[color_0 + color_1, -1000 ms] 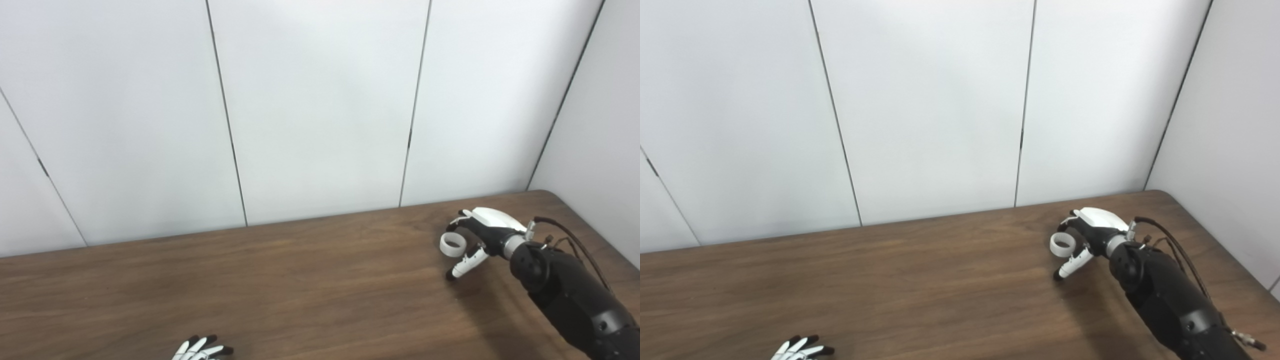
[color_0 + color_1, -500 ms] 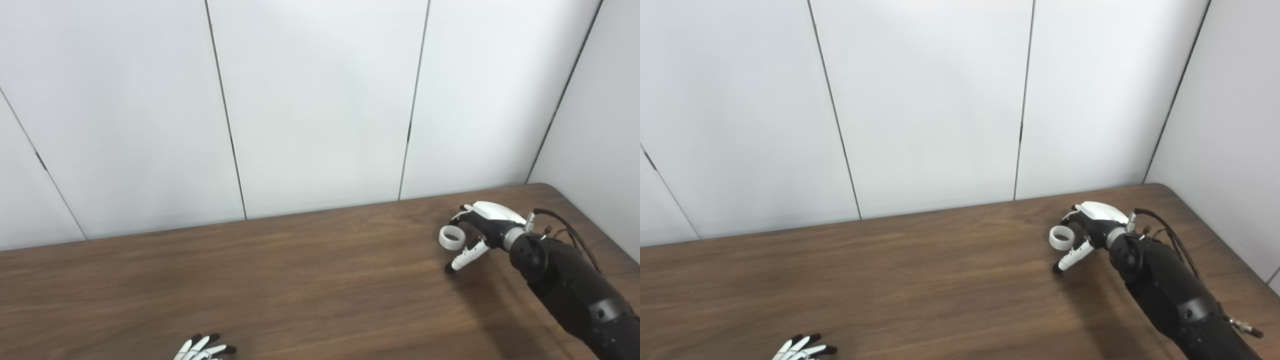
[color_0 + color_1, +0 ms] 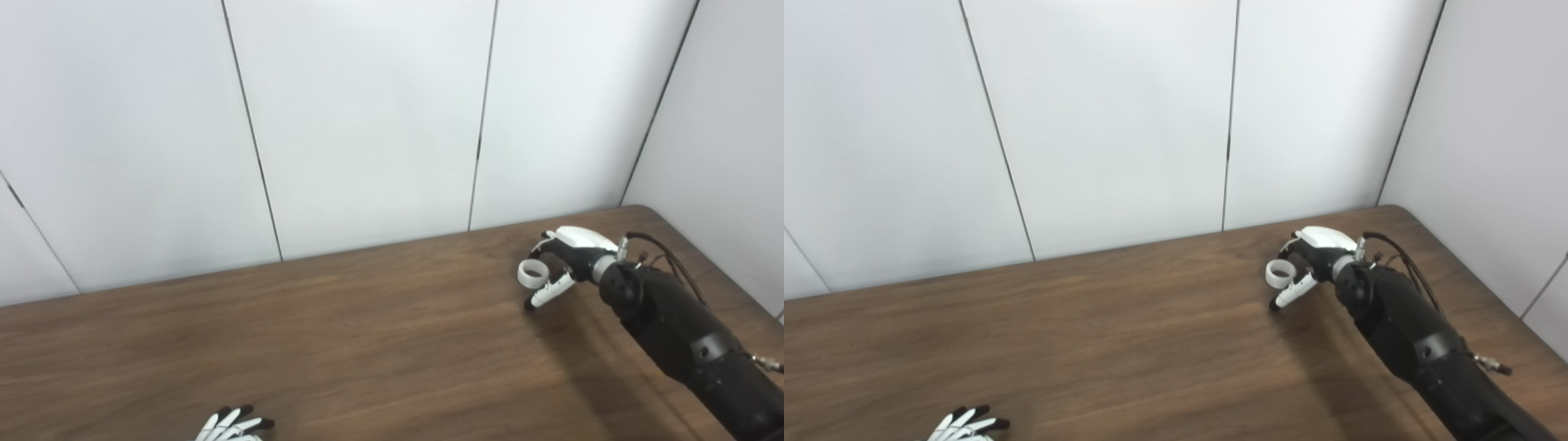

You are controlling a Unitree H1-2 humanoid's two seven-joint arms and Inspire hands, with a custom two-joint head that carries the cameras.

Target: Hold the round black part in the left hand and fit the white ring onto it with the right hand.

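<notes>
My right hand (image 3: 565, 260) is at the far right of the wooden table (image 3: 367, 343), a little above its surface, open around the white ring (image 3: 531, 274). The ring is between thumb and fingers with its opening facing up. One finger (image 3: 547, 295) points down towards the table. Only the spread tips of my left hand (image 3: 234, 424) show at the bottom edge on the left, with nothing between them. No round black part is in either view.
White wall panels (image 3: 367, 122) stand behind the table's far edge and turn a corner at the right (image 3: 723, 153). The table's rounded far right corner (image 3: 640, 208) lies close behind my right hand.
The whole picture has shifted, so the camera moved. My right hand is still open around the ring at much the same spot on the table; the left fingertips look unchanged.
</notes>
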